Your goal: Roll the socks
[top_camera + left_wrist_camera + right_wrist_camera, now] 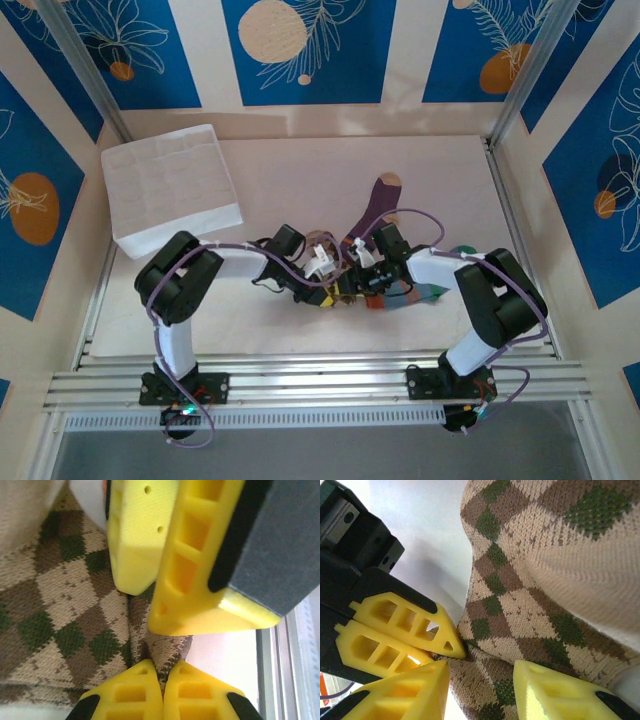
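Rolling appears barely begun: the left gripper (162,670), jaws pinched tight on a fold of the brown diamond-patterned sock (60,605), meets the right gripper (482,677), whose half-closed jaws are around a thicker bunch, not yet holding it, while the purple sock (382,203) beyond both jaws lies unrolled.

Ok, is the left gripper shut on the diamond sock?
Shut on it: the left gripper's fingertips meet, with a fold of the diamond sock pinched between them.

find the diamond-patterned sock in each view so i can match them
top external: diamond-patterned sock near picture centre, mostly hidden
left wrist: left side, down to bottom centre
right wrist: upper right, down to bottom centre
shared landmark: left end effector pinching its fold
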`<state>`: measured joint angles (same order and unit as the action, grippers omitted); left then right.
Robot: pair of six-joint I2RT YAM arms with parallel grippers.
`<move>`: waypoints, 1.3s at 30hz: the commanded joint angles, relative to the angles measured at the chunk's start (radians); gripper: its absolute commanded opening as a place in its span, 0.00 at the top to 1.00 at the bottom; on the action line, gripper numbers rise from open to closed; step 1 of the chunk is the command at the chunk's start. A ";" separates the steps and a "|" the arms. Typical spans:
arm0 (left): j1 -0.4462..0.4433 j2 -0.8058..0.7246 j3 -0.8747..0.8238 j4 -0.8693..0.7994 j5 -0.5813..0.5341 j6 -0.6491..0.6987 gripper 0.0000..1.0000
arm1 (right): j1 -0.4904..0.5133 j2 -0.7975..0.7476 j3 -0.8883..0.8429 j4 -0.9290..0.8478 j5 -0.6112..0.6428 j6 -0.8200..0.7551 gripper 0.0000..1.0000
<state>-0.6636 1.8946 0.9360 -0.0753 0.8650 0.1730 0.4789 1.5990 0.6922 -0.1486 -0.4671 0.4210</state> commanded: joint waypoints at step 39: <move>-0.074 -0.561 -0.470 0.429 -0.434 0.438 0.56 | 0.116 0.265 0.240 -0.361 0.161 -0.040 1.00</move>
<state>-0.6830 1.3674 0.5251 0.2192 0.5632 0.4492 0.5835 1.7985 0.9489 -0.3996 -0.3763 0.4080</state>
